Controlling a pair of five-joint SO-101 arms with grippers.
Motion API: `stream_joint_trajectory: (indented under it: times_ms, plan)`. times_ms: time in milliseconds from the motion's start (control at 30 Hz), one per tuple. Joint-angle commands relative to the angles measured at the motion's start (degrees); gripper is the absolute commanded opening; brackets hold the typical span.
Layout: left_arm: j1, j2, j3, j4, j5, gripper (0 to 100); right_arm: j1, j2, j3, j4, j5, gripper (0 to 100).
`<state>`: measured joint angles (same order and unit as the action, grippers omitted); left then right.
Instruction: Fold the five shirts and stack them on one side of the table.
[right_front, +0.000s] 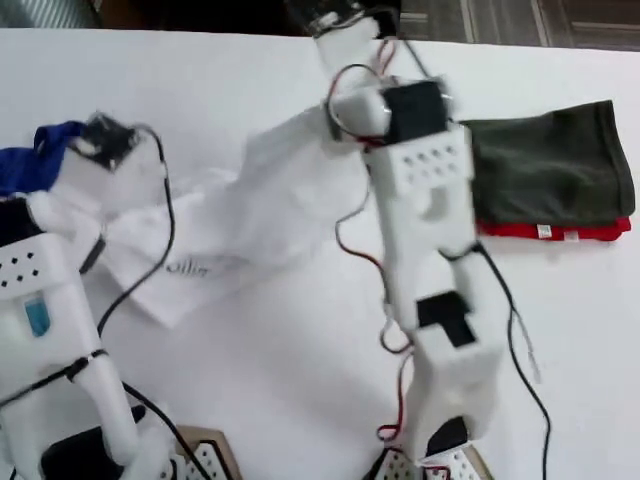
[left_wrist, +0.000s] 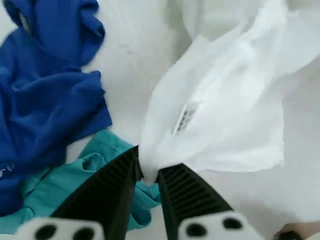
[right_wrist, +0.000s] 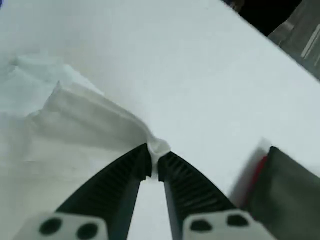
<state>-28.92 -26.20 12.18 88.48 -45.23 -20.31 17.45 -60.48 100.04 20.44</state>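
Two hands, one garment: your L hand (left_wrist: 147, 172) is clenched on a bunched edge of the white shirt (left_wrist: 225, 100), black ribbed fingers (left_wrist: 112, 185) pinching the cloth right at the tips. Your R hand (right_wrist: 154, 162) is clenched on another edge of the same shirt, w/ a small nub of fabric poking out past its tips. From the high view the white shirt hangs stretched btwn the two arms, raised at the R arm's end and sagging toward the L arm, w/ its lower part rumpled on the surface (right_front: 300, 380) approx mid-way across. A sewn tag (left_wrist: 185, 119) shows on the cloth near the L hand, and a black cable (right_front: 170, 225) loops off the L arm over that part of the shirt. Close by the L hand you've got the blue shirt (left_wrist: 45, 95), crumpled, not folded, and the teal shirt (left_wrist: 75, 180), also crumpled. The two touch, but you can't tell which lies on top. Over on the R side of the surface sits the stack: the dark green shirt (right_front: 550, 165) folded flat on top of the red shirt (right_front: 560, 231), which shows as a thin strip along the near edge of the green one. That stack is well apart from the blue/teal heap and just beside the R arm. Surface is white too, so the white shirt's outline is hard to trace where it lies flat.
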Motion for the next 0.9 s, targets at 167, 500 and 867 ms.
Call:
stream_joint_trajectory:
  times_ms: [167,500,867]
  plan:
    - [9.23,-0.53,-28.97,7.91,3.08,2,6.64,-19.21,-0.7,-3.47,0.7,2.0]
    - [10.29,-0.62,-44.26,9.05,3.08,2,8.48,-32.84,-0.62,-10.33,3.43,2.0]
    - [10.11,-0.62,-53.05,10.46,2.73,2,8.57,-35.74,-2.99,-14.55,3.52,2.0]
